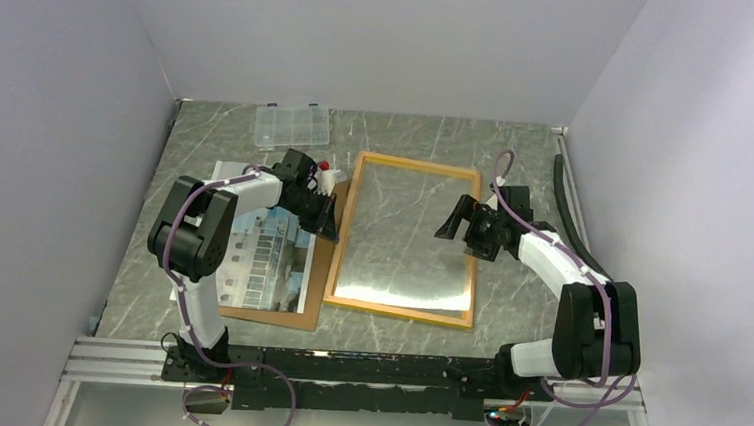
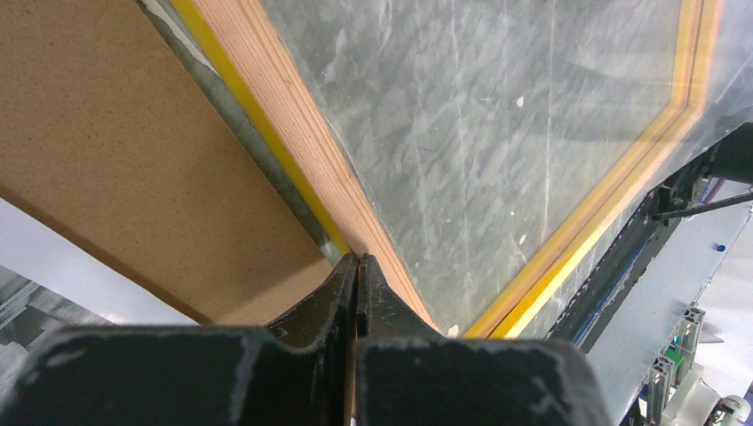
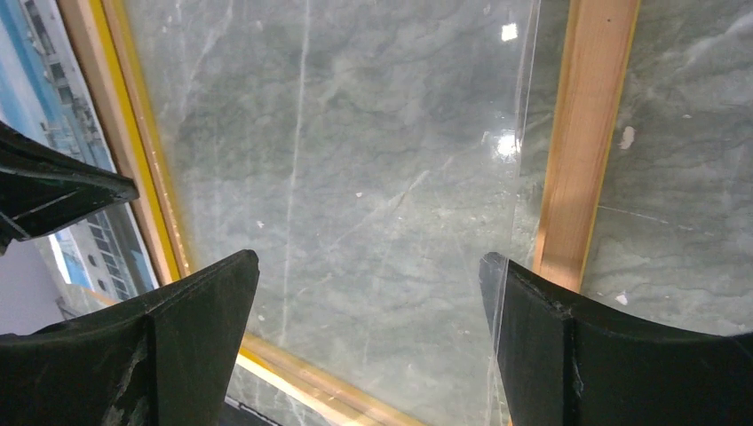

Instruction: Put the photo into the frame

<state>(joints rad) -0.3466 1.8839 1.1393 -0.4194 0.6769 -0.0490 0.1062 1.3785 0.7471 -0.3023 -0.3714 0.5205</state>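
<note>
Left gripper (image 2: 358, 259) pinched shut, tips at the frame (image 2: 293, 133); right gripper (image 3: 368, 266) spread wide, empty, clear pane (image 3: 373, 133) beneath it.

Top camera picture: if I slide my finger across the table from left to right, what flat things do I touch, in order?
photo → brown board → frame
</note>
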